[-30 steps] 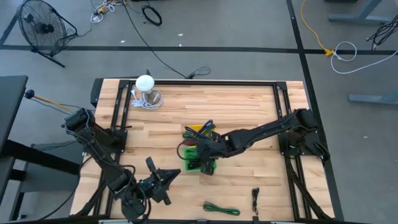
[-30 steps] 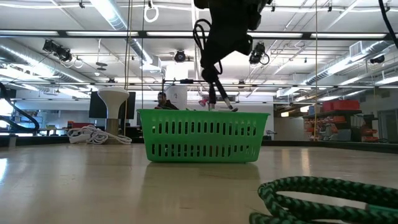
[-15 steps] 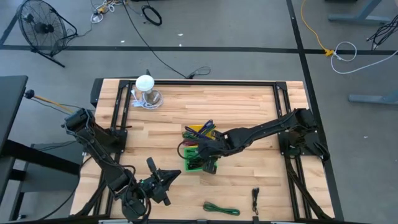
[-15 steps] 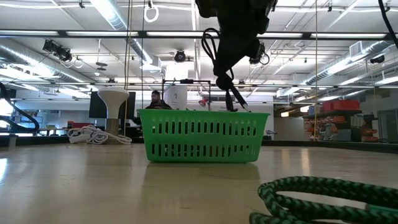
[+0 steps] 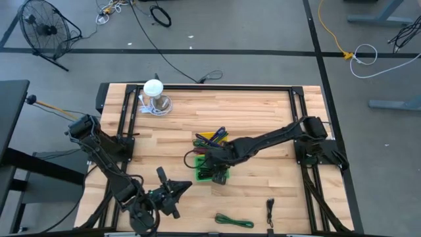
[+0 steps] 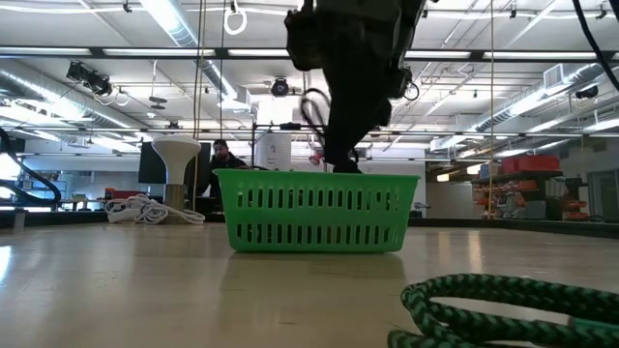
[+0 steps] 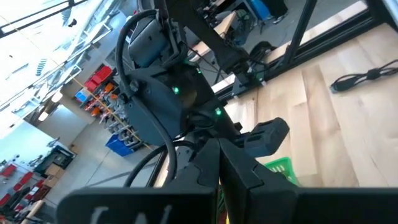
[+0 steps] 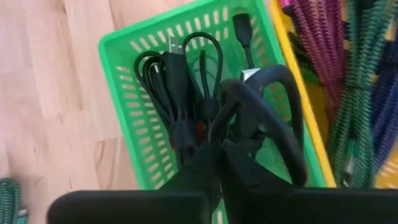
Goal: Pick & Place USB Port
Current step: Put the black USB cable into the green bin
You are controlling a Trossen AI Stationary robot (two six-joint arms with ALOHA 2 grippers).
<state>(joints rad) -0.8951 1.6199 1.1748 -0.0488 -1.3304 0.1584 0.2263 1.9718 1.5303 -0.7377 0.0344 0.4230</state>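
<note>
A green slotted basket (image 5: pixel 220 176) (image 6: pixel 314 208) stands mid-table and holds coiled black USB cables (image 8: pixel 174 93). My right gripper (image 5: pixel 209 160) (image 8: pixel 217 163) is low over the basket, its tips down at the rim (image 6: pixel 338 166), starting to open around another black USB cable (image 8: pixel 283 81). My left gripper (image 5: pixel 173 191) (image 7: pixel 217 165) waits near the table's near-left side, fingers together, touching nothing. My right gripper has a bundled loop of the black USB cable (image 8: pixel 229 134) between its two fingers, coming from above and pointing down. The loop arches out from the fingers over the basket's inside (image 8: pixel 267 78). Whether it rests on the cables below cannot be told.
A yellow tray (image 5: pixel 212 137) of coloured braided cables (image 8: pixel 360 93) adjoins the basket's far side. A green braided cable (image 5: pixel 233 220) (image 6: pixel 503 300) and a small black cable (image 5: pixel 270 210) lie near the near edge. A white round object and white cord (image 5: pixel 155 97) sit far-left.
My right gripper has moved down toward the basket and slightly toward the table's left. The black cable that hung below it, with its end above the rim, has gone down inside the basket. The gripper has begun to open.
</note>
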